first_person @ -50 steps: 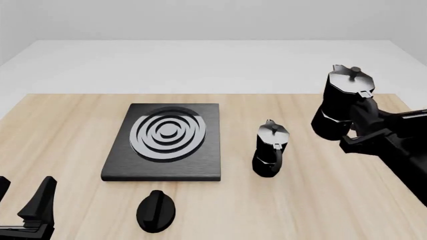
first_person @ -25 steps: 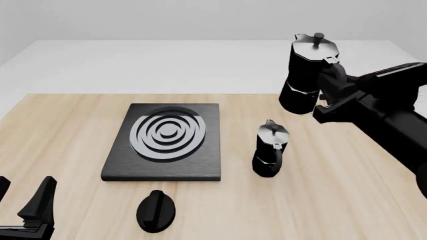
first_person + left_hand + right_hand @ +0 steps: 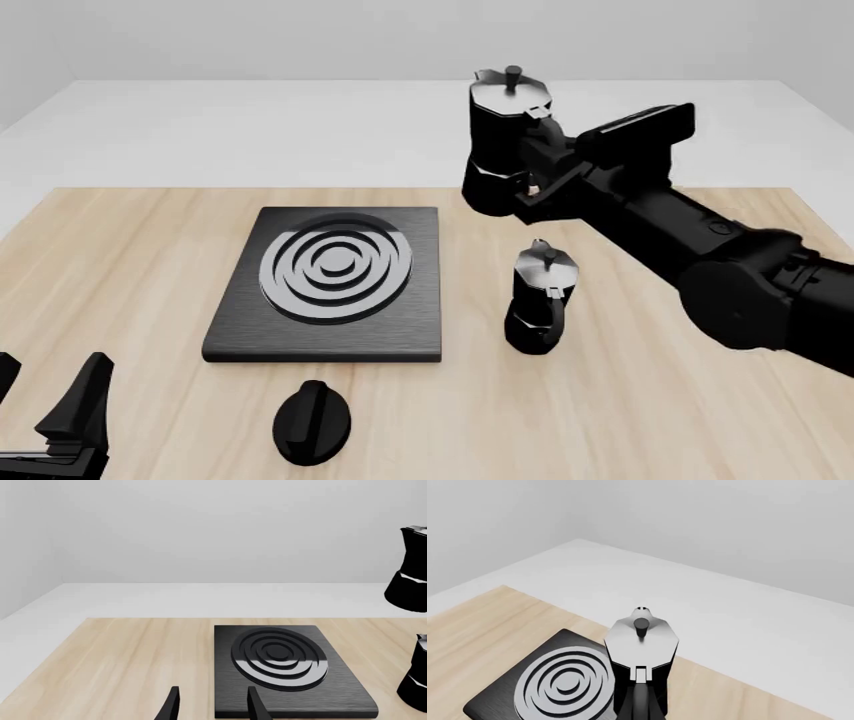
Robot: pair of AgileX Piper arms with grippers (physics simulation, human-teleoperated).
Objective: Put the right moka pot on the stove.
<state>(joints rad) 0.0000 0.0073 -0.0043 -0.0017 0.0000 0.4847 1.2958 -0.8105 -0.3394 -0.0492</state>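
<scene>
The right moka pot (image 3: pixel 505 140), black and faceted with a grey lid, hangs in the air to the right of and above the stove's far right corner. My right gripper (image 3: pixel 537 180) is shut on its handle side. The right wrist view looks down on its lid (image 3: pixel 642 637), with the stove (image 3: pixel 564 685) below and beside it. The stove (image 3: pixel 334 280) is a flat black slab with silver rings at centre left of the table. My left gripper (image 3: pixel 47 398) is open and empty at the near left corner; its fingers (image 3: pixel 172 706) point toward the stove (image 3: pixel 280 655).
The other moka pot (image 3: pixel 541 300) stands on the table right of the stove and under my right arm; it also shows in the left wrist view (image 3: pixel 417 675). A small black oval knob (image 3: pixel 314 420) lies in front of the stove.
My right gripper has carried the right moka pot leftward and a little higher, from the table's right edge to near the stove's far right corner. The left arm has not moved.
</scene>
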